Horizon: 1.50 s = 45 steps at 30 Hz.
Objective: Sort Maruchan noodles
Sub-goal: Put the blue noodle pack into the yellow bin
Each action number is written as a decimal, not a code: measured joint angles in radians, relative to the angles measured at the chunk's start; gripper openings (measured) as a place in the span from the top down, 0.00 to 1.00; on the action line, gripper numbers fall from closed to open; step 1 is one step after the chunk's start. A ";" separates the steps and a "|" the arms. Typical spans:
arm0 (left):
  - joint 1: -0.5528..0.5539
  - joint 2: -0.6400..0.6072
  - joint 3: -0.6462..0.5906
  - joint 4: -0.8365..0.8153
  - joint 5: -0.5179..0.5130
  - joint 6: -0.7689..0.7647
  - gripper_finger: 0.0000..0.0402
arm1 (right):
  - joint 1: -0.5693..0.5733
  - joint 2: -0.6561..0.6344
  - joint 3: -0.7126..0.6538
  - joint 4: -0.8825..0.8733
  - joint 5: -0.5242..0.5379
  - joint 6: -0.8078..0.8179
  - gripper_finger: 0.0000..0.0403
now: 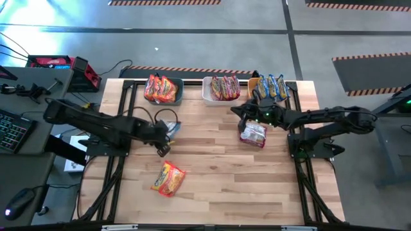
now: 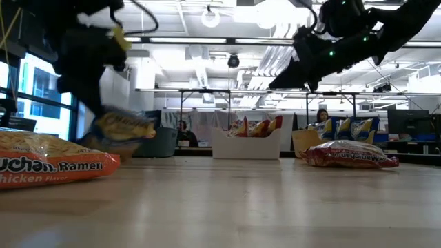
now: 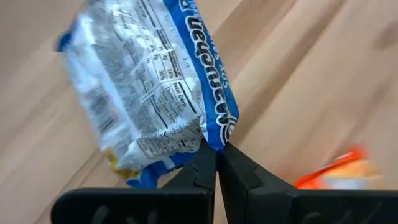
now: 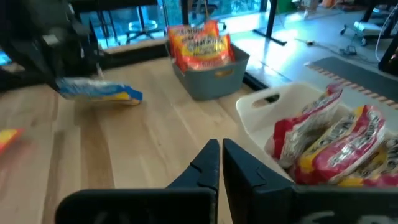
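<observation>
A yellow-blue noodle packet [image 3: 149, 93] hangs from my left gripper [image 3: 216, 155], which is shut on it over the table's left middle [image 1: 168, 131]. An orange-red packet [image 1: 168, 178] lies flat on the table near the front. A white-maroon packet [image 1: 253, 133] lies flat at the right middle. My right gripper [image 4: 221, 152] is shut on nothing; it hovers above the table just beyond that packet [image 1: 239, 112], pointing toward the bins. My left gripper pinches the packet's blue sealed edge near a corner [image 3: 214, 140] between its two fingertips. The fingers slant steeply down from the table's left side. The packet hangs off the fingertips with its printed back showing, and in the low view it looks lifted off the table [image 2: 124, 127].
Three bins stand along the far edge. The dark-blue one [image 1: 180, 96] holds orange-red packets, the white one [image 1: 207, 95] holds white-maroon packets, and the orange one [image 1: 255, 82] holds yellow-blue packets. Bare wood lies between the bins and the loose packets.
</observation>
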 joint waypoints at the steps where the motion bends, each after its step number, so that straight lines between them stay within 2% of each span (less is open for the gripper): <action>1: 0.000 -0.016 0.000 0.027 0.000 0.004 1.00 | 0.003 0.015 0.000 -0.002 0.000 -0.001 0.97; 5: 0.000 -0.061 0.000 0.100 0.000 0.018 1.00 | 0.028 0.086 0.000 0.028 -0.026 -0.048 0.87; 9: 0.000 -0.071 0.000 0.150 0.013 0.020 1.00 | 0.053 0.162 0.009 0.157 -0.117 -0.076 0.70; 14: 0.012 -0.058 0.000 0.208 0.034 0.068 1.00 | 0.095 0.272 0.146 0.131 -0.192 -0.078 0.48; 18: 0.023 -0.048 -0.001 0.263 0.043 0.153 1.00 | 0.151 0.388 0.312 0.035 -0.225 -0.140 0.37; 24: 0.031 -0.050 -0.037 0.374 0.085 0.252 1.00 | 0.212 0.541 0.591 -0.252 -0.235 -0.354 0.34; 30: 0.019 -0.052 -0.039 0.413 0.098 0.334 1.00 | 0.206 0.681 0.836 -0.489 -0.282 -0.568 0.33; 37: 0.008 -0.051 -0.039 0.467 0.098 0.404 1.00 | 0.172 0.793 1.074 -0.711 -0.333 -0.621 0.33; 42: 0.009 -0.051 -0.039 0.492 0.096 0.428 1.00 | 0.159 0.830 1.147 -0.803 -0.458 -0.627 0.33; 45: 0.011 -0.051 -0.039 0.505 0.093 0.438 1.00 | 0.157 0.847 1.153 -0.822 -0.481 -0.622 0.34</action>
